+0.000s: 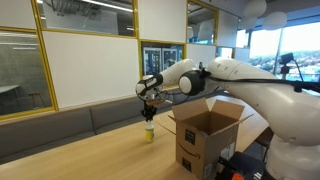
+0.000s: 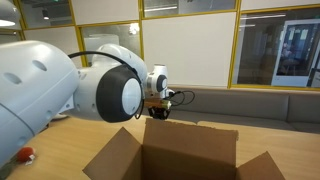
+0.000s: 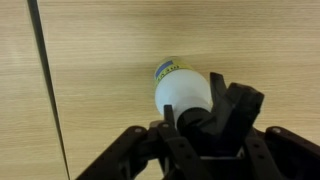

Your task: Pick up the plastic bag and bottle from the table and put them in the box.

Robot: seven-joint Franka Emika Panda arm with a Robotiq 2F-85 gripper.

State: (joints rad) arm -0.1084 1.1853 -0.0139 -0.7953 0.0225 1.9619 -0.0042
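Note:
A small white bottle (image 3: pixel 182 90) with a yellow and blue label and a dark cap shows from above in the wrist view. In an exterior view the bottle (image 1: pixel 150 131) hangs upright at or just above the wooden table. My gripper (image 3: pixel 196 118) is shut around its cap and stands directly over it (image 1: pixel 149 112). The open cardboard box (image 1: pixel 207 133) stands on the table beside the bottle and fills the foreground of the other exterior view (image 2: pixel 185 160). The gripper (image 2: pixel 158 108) is just behind the box's far rim there. No plastic bag is in view.
The wooden table (image 1: pixel 90 155) has a dark seam (image 3: pixel 48 90) running across it in the wrist view. A grey bench (image 1: pixel 60 128) runs along the glass wall behind. A small red object (image 2: pixel 27 155) lies at the table's edge.

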